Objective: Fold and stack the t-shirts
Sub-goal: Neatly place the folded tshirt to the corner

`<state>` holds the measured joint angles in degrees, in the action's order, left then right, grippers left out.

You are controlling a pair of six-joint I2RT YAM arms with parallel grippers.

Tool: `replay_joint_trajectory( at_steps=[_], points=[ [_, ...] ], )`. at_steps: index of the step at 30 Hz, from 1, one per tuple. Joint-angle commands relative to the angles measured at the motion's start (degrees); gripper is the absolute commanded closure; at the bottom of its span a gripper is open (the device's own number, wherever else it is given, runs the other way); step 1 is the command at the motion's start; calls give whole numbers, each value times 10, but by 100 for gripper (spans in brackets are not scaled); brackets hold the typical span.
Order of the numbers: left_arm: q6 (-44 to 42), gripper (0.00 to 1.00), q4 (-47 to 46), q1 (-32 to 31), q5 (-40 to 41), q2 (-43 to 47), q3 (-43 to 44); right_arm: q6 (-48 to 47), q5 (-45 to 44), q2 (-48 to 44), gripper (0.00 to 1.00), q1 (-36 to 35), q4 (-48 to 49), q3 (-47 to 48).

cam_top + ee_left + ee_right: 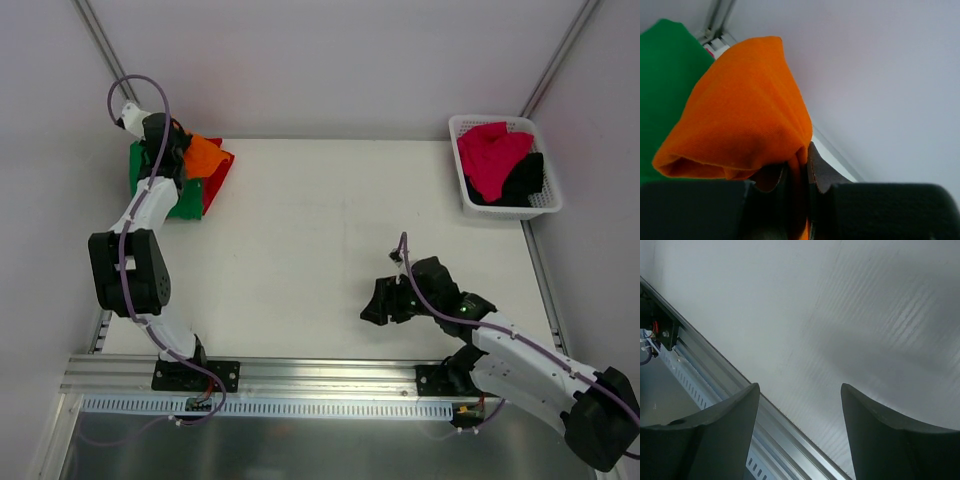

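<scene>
The left gripper [799, 166] is clenched on the orange t-shirt [740, 125]. In the left wrist view a fold of the orange cloth goes down between the two fingers [822, 172], and the jaws stand almost together with only this cloth between them. The rest of the shirt bulges out beyond the fingertips as a rounded, bunched lump. Under and to the left of it lies the green t-shirt [665, 70].

In the top view this gripper is at the far left corner of the table [320, 230], with the left arm stretched out from its base at the near edge. The orange shirt is over a flat pile there. The pile is made of the green shirt and a red t-shirt [220, 175], which shows at the right side of the green one. I cannot tell if the orange shirt rests on the pile or hangs just above it.

The right gripper [800, 410] is released. Its two dark fingers stand wide apart and nothing is between them. It is low above the bare white table, near the metal rail [765, 420] at the near edge, on the right side of the scene.

At the far right corner stands a white plastic basket [455, 160]. Inside it lie a magenta-pink t-shirt [490, 155] and, at its right and near side, a black t-shirt [525, 182], both crumpled.
</scene>
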<state>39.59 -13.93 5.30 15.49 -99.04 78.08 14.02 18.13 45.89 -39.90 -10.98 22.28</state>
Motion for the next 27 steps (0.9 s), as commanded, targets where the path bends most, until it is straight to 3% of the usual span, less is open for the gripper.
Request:
replay_joint_trajectory(
  at_steps=[1, 7, 14, 22, 27],
  points=[
    [44, 100, -127, 19, 95, 67, -40, -15, 11, 32, 30, -1, 14, 29],
    [108, 100, -169, 80, 73, 54, -93, -23, 35, 108, 22, 1, -2, 70],
    [160, 100, -191, 151, -11, -56, -70, -29, 29, 141, 20, 3, -22, 108],
    [204, 100, -184, 159, -62, -124, -94, -36, 31, 180, 20, 3, -20, 136],
    [213, 100, -185, 147, -68, -117, -122, -43, 32, 184, 20, 6, -10, 129]
  ],
)
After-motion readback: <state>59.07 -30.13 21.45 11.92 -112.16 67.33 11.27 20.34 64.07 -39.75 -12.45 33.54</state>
